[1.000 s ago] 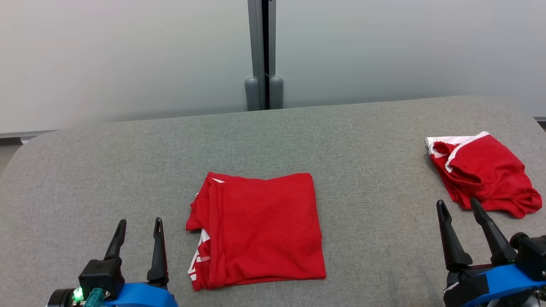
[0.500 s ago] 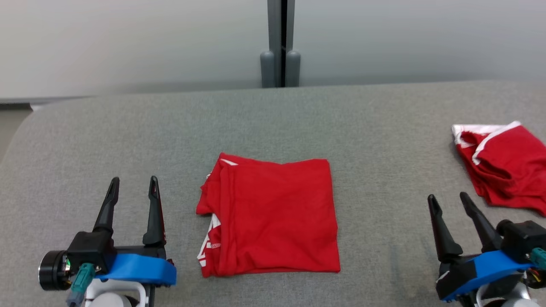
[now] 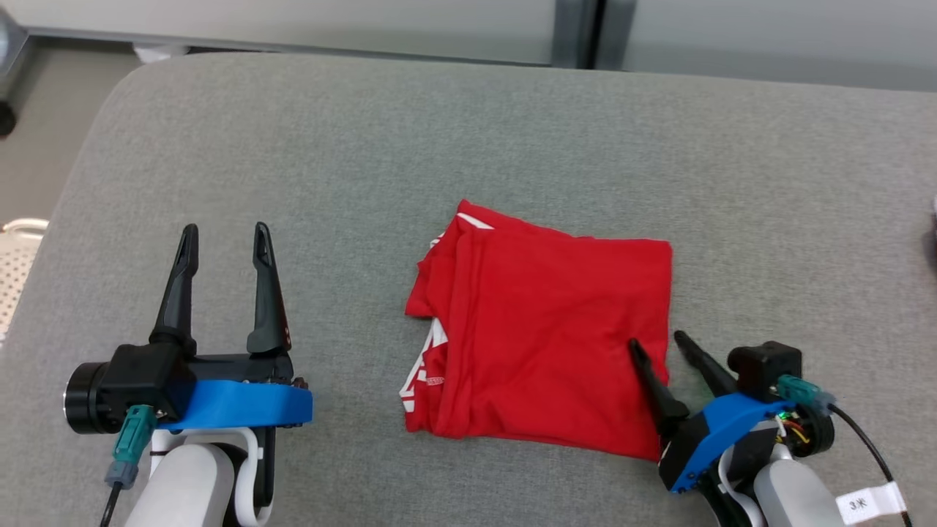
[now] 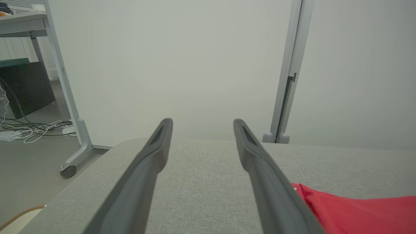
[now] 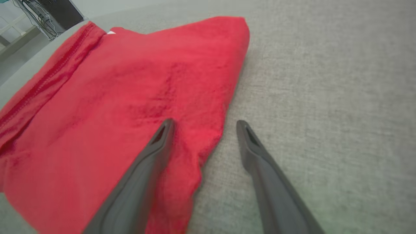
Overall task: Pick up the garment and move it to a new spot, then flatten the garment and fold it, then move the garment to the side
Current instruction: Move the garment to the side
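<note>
— Where's the folded red cloth garment?
— Midway across the grey fabric surface. Your right gripper straddles its right edge, jaws wide, holding nothing. The left gripper idles, equally wide.
— Advice?
— Pinch every layer before you drag.
</note>
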### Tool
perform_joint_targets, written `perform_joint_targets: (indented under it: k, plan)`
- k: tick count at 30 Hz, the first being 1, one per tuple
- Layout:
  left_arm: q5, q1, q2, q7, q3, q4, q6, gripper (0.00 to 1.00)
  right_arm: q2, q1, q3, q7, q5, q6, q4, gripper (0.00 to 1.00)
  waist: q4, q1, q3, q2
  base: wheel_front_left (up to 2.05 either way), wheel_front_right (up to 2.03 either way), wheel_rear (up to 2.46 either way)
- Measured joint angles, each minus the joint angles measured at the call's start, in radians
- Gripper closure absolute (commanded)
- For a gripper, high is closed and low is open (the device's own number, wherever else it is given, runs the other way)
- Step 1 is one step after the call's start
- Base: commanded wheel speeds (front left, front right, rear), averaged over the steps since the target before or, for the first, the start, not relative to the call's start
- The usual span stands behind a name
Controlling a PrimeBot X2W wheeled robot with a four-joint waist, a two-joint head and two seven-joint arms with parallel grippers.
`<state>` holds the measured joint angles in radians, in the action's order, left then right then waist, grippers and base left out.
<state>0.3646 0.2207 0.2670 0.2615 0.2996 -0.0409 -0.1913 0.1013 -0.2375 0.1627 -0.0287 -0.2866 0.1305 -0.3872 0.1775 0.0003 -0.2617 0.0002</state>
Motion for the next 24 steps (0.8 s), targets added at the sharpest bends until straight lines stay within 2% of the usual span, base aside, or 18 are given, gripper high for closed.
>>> perform_joint_targets:
  k: [2,3,4,5,10,14,18,20,21,22,24]
  plan:
    - [-0.015,0.000,-0.017,0.000,-0.016,-0.003,0.016,0.00,0.000,-0.020,0.018,0.002,-0.008,0.000,-0.049,0.00,0.016,0.0000,-0.010,0.0000,0.00,0.00,0.00]
    - [-0.021,-0.001,-0.024,0.000,-0.024,-0.005,0.023,0.00,-0.001,-0.028,0.027,0.007,-0.016,0.000,-0.066,0.50,0.022,0.0000,-0.014,0.0000,0.00,0.00,0.00]
    - [-0.028,-0.001,-0.030,0.000,-0.031,-0.007,0.031,0.00,0.000,-0.038,0.034,0.011,-0.023,0.000,-0.081,0.65,0.026,-0.0002,-0.017,-0.0001,0.00,0.00,0.00]
    - [-0.035,-0.003,-0.036,0.000,-0.039,-0.008,0.038,0.00,0.002,-0.047,0.039,0.011,-0.028,0.000,-0.089,1.00,0.028,-0.0003,-0.019,-0.0001,0.00,0.00,0.00]
    - [-0.070,-0.015,-0.057,0.000,-0.069,-0.015,0.065,0.00,0.013,-0.065,0.079,-0.007,-0.050,0.000,-0.098,1.00,0.010,-0.0002,-0.021,0.0000,0.00,0.00,0.00]
    - [-0.094,-0.024,-0.066,0.000,-0.082,-0.017,0.084,0.00,0.032,-0.059,0.106,-0.036,-0.055,0.001,-0.063,1.00,-0.033,-0.0002,-0.024,-0.0001,0.00,0.00,0.00]
    - [-0.113,-0.035,-0.064,0.000,-0.083,-0.017,0.101,0.00,0.065,-0.050,0.115,-0.051,-0.060,0.001,-0.015,1.00,-0.112,-0.0001,-0.037,0.0000,0.00,0.00,0.00]
    - [-0.121,-0.036,-0.060,0.000,-0.081,-0.016,0.110,0.00,0.082,-0.044,0.096,-0.052,-0.063,0.001,0.000,1.00,-0.158,-0.0003,-0.044,0.0000,0.00,0.00,0.00]
    - [-0.123,-0.037,-0.055,0.000,-0.076,-0.015,0.115,0.00,0.100,-0.041,0.074,-0.053,-0.066,0.000,0.011,1.00,-0.207,-0.0003,-0.051,0.0000,0.00,0.00,0.00]
    - [-0.123,-0.037,-0.055,0.000,-0.076,-0.015,0.115,0.00,0.100,-0.041,0.074,-0.053,-0.066,0.000,0.011,1.00,-0.207,-0.0003,-0.051,0.0000,0.00,0.00,0.00]
    - [-0.129,-0.036,-0.052,0.000,-0.071,-0.012,0.120,0.00,0.112,-0.041,0.056,-0.052,-0.068,0.000,0.020,1.00,-0.258,-0.0003,-0.058,0.0000,0.00,0.00,0.00]
